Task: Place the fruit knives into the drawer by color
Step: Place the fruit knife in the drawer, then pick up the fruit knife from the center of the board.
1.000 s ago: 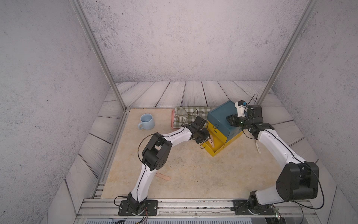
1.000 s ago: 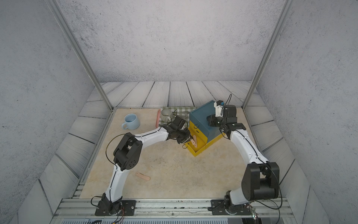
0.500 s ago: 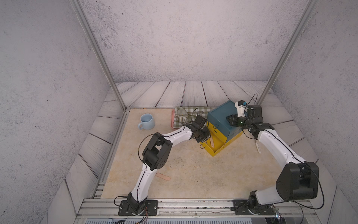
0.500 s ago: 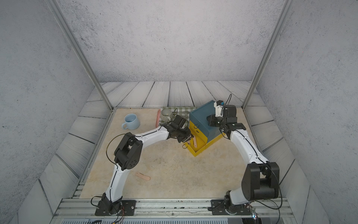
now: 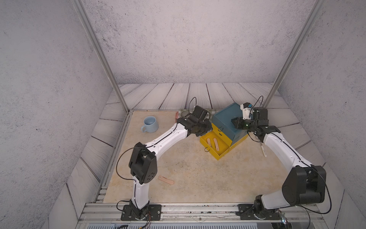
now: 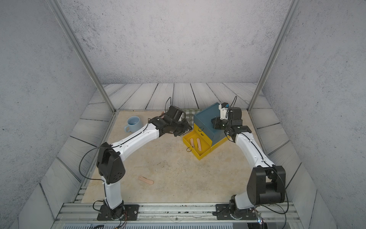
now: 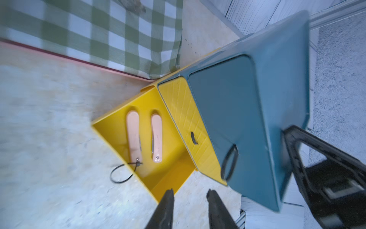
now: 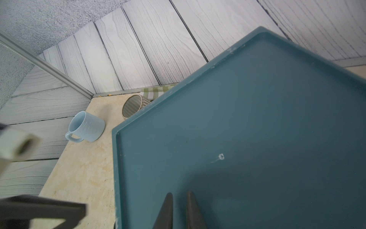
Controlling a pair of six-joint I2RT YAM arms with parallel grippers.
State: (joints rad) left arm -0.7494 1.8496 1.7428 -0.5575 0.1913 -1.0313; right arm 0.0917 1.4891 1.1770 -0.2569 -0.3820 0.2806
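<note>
the pale stone-look desk (image 5: 188,174) carries a cube-shaped chest (image 5: 227,117) toward its far right, with a dark teal shell and yellow lower drawers. one corner of the chest sits against a green checkered cloth (image 7: 99,29). the chest's bottom drawer (image 7: 170,174) is pulled well out, a yellow open box with a thin black cord loop on its front. a light blue mug (image 5: 150,124) stands well apart on the far left of the desk.

the left fingers (image 7: 166,206) hang just beside the open drawer, a moderate gap between them and nothing in it. the right fingers (image 8: 166,210) are over the chest's teal top, close together with a narrow empty gap; i cannot tell if they touch it.

2 pink knives (image 7: 133,136) (image 7: 156,138) lie flat in the open drawer, side by side, parallel and not touching. each is salmon pink with rounded ends, a thin metal edge along 1 side and a small rivet at the end nearest the drawer front. a 3rd pink knife (image 5: 166,180) of the same shape lies on the bare desk near the left arm's base, well apart from the chest.
</note>
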